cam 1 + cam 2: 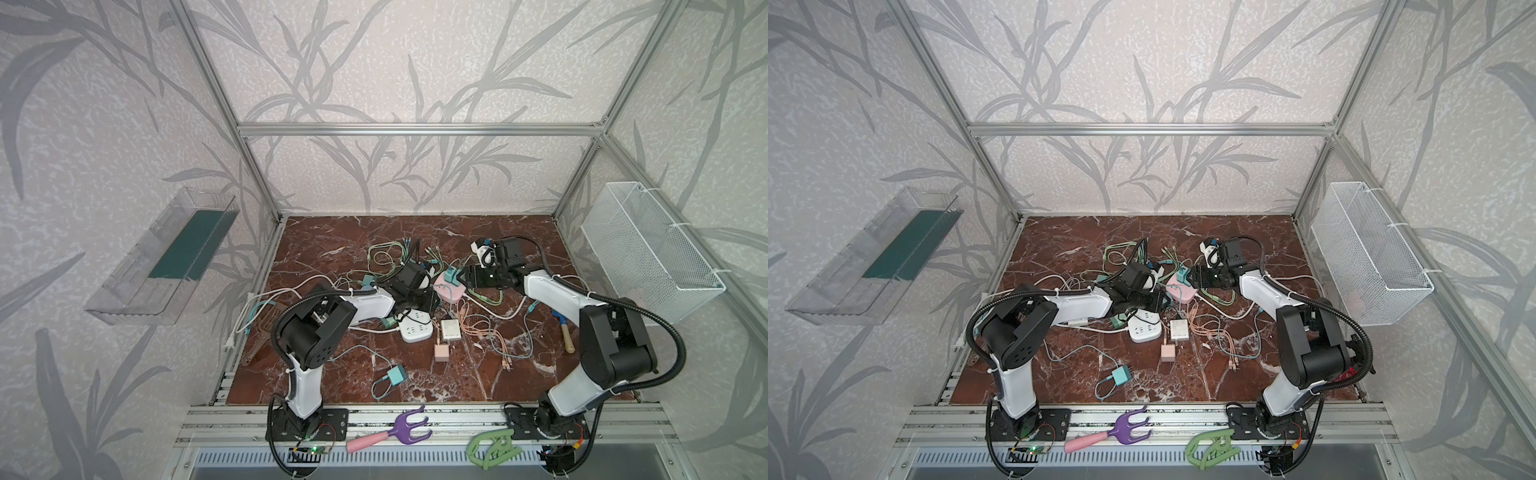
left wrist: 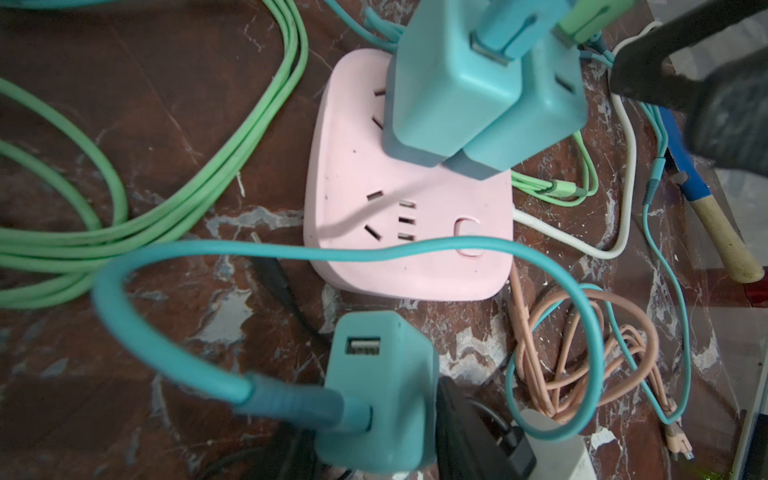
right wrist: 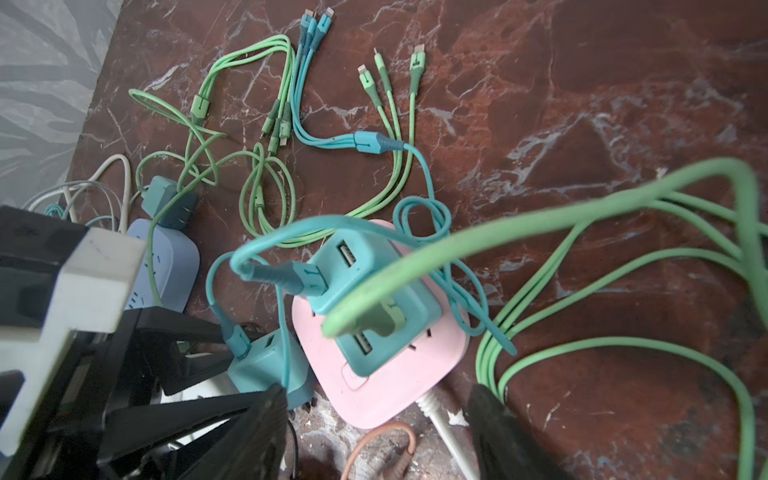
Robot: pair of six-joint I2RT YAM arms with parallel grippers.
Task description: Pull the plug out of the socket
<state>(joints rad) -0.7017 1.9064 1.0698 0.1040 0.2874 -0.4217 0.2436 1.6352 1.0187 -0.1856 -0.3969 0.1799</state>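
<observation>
The pink socket point(image 1: 449, 293) point(image 2: 407, 232) point(image 3: 386, 374) lies mid-table with two teal plugs point(image 2: 449, 95) point(image 2: 536, 116) standing in it. A third teal plug point(image 2: 378, 390) point(image 3: 266, 368), with a teal cable in it, is off the socket beside its edge, prongs bare. It sits between the jaws of my left gripper point(image 2: 374, 415) point(image 1: 430, 297). One black finger point(image 2: 469, 428) lies along its side, but the grip itself does not show. My right gripper point(image 3: 376, 390) point(image 1: 461, 277) is open, its fingers spread on either side of the socket's near corner.
Green, teal and pink cables tangle around the socket. A white power strip point(image 1: 415, 326), a white adapter point(image 1: 451, 329), a blue strip point(image 3: 166, 266) and a loose teal charger point(image 1: 395, 375) lie close by. A hammer point(image 1: 565, 332) lies to the right.
</observation>
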